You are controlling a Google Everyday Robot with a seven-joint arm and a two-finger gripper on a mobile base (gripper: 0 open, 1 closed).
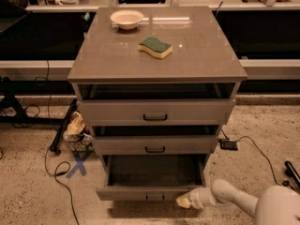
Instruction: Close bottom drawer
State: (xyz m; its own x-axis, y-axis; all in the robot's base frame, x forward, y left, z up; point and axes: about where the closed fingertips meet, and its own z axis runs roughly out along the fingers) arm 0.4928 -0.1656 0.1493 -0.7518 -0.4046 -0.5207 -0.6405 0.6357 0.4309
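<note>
The bottom drawer (pixel 150 191) of the grey cabinet stands pulled out, showing its plain grey box interior (pixel 154 170); its small black handle (pixel 155 197) sits at the middle of its front. My gripper (pixel 184 201) is at the lower right, its yellowish tip against the right end of the drawer's front, on a white arm (pixel 234 201) coming in from the bottom right corner.
The top drawer (pixel 155 110) and middle drawer (pixel 155 144) stand slightly out. A bowl (pixel 126 18) and a green-yellow sponge (pixel 155 47) lie on the cabinet top. Cables, a crumpled bag (pixel 77 130) and a blue X mark (pixel 78 164) lie on the floor at left; a black box (pixel 228 144) with cable lies at right.
</note>
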